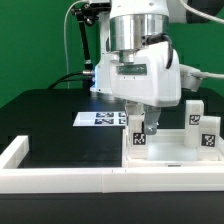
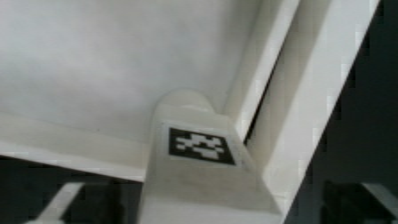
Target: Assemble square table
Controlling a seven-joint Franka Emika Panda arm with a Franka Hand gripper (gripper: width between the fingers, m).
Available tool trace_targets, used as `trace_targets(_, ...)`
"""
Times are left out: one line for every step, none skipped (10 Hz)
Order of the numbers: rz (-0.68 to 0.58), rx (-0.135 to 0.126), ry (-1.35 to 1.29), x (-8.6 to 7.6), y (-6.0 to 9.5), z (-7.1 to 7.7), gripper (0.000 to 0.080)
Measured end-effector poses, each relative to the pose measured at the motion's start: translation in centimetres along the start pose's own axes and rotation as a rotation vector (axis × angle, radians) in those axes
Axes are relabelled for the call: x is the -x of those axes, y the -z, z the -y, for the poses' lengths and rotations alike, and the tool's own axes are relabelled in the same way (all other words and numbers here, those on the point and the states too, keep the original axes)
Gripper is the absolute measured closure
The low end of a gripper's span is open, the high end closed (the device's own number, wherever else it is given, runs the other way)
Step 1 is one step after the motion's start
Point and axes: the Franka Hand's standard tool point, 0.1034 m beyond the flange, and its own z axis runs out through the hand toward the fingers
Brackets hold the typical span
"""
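Now, gripper: hangs low over the near right part of the black table, fingers pointing straight down, open around a small white leg.
Leg between the fingers: stands upright, long axis vertical, its black-white tag facing the exterior camera; in the wrist view the same leg runs away from the camera, its tag in plain sight.
Square slab: lies flat under and just to the right of the gripper, against the long white rail at the near edge.
Leg to slab: in the wrist view the leg sits at one of the slab's corners; whether it is seated there I cannot tell.
Other legs: one leg and another leg stand upright at the slab's right side, tags facing the camera.
Marker board: lies flat on the table, beyond the gripper and to its left.
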Motion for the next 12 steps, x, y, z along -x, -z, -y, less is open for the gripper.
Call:
trace_targets(-0.002, -0.004, 0.110, 0.03, 0.00, 0.06, 0.0199)
trace_targets(-0.002, -0.004, 0.243, 0.06, -0.01, 0.07, 0.0160)
trace_targets(-0.003, -0.003, 0.373, -0.16, 0.02, 0.02, 0.0160)
trace_targets(-0.003, -0.002, 0.483, -0.20, 0.00, -0.04, 0.0151)
trace_targets(-0.001, 0.001, 0.586, -0.05, -0.10, -0.21, 0.0151)
trace_targets(-0.003, 0.004, 0.679, 0.03, -0.15, -0.34, 0.0151)
trace_targets(-0.004, 0.006, 0.789, 0.05, -0.12, -0.38, 0.0151)
trace_targets(-0.005, 0.006, 0.876, 0.02, 0.00, -0.31, 0.0151)
trace_targets(-0.005, 0.007, 0.960, 0.02, 0.02, -0.32, 0.0151)
trace_targets(-0.006, 0.009, 1.021, 0.13, 0.01, -0.29, 0.0151)
trace_targets(-0.009, 0.015, 1.095, 0.09, 0.01, -0.29, 0.0151)
trace_targets(-0.011, 0.020, 1.171, -0.16, 0.01, -0.36, 0.0151)
